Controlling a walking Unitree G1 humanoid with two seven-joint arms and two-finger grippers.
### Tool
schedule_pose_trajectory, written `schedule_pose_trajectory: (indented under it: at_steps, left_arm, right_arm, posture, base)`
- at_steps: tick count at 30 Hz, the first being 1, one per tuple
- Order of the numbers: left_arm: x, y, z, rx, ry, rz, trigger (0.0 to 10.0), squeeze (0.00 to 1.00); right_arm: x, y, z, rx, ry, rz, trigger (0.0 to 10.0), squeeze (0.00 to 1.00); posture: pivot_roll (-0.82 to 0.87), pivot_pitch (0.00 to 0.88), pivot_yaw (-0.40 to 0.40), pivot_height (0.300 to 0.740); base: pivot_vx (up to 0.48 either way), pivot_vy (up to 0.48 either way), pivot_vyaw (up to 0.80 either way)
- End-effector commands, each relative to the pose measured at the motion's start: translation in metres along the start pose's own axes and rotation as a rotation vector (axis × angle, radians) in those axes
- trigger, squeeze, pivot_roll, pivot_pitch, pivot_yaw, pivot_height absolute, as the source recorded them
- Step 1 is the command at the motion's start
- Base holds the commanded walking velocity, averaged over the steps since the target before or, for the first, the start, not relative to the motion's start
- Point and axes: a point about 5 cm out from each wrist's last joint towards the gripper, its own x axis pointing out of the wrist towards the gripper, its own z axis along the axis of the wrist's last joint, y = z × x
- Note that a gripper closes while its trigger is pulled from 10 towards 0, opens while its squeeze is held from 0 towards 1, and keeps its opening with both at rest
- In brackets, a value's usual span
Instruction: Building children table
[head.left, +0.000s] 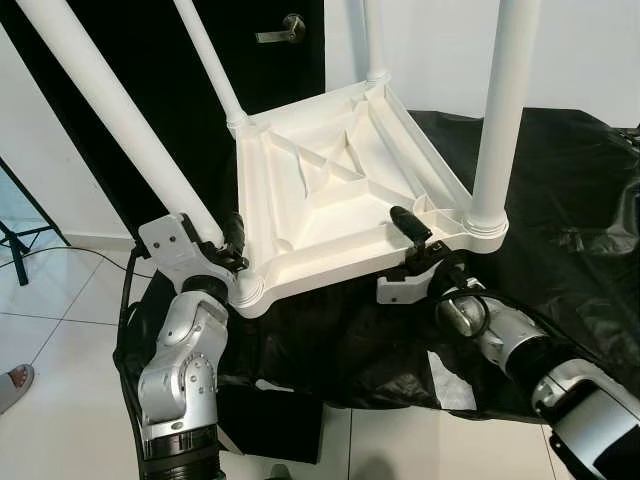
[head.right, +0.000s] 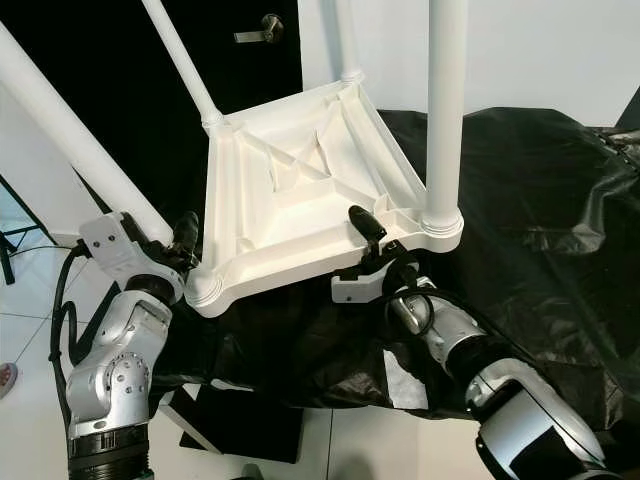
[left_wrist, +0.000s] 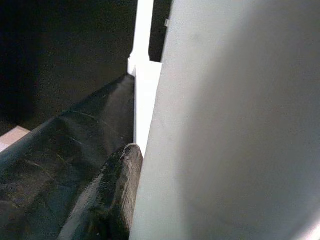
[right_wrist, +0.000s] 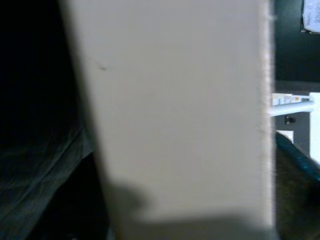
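A white children's table (head.left: 330, 190) lies upside down and tilted on a black-covered surface, its ribbed underside facing me. Its white legs stick up: one near left (head.left: 110, 100), one far left (head.left: 205, 55), one far right (head.left: 505, 100), one near right. My left gripper (head.left: 236, 252) is shut on the table's near-left corner, at the base of the near-left leg. One black finger (left_wrist: 112, 195) lies against the white plastic. My right gripper (head.left: 415, 242) is shut on the near rim, with one finger (head.left: 410, 222) over the edge and the rim (right_wrist: 175, 115) between the fingers.
Black sheeting (head.left: 560, 200) covers the surface under and right of the table. A black door with a metal handle (head.left: 280, 30) stands behind. A tripod leg (head.left: 20, 240) and a person's foot (head.left: 12, 385) are at the left on white tiles. A dark box (head.left: 270, 420) sits below.
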Motion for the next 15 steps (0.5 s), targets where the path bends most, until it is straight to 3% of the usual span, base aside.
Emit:
schedule_pose_trajectory:
  at_steps: [1, 15]
  left_arm:
    - [0.0006, -0.0138, -0.0162, -0.105, 0.101, -0.083, 10.0, 0.0]
    - [-0.0008, -0.0144, -0.0156, -0.073, 0.103, -0.109, 10.0, 0.0]
  right_arm:
    - [0.0037, -0.0021, -0.0002, 0.008, 0.006, -0.006, 0.0, 0.0]
    - [0.0074, 0.0012, 0.0009, 0.015, 0.04, -0.027, 0.0, 0.0]
  posture:
    - [0.1, 0.0, 0.016, 0.74]
    - [0.09, 0.0, 0.024, 0.74]
  base:
    - [0.0, 0.0, 0.0]
    - [0.0, 0.0, 0.0]
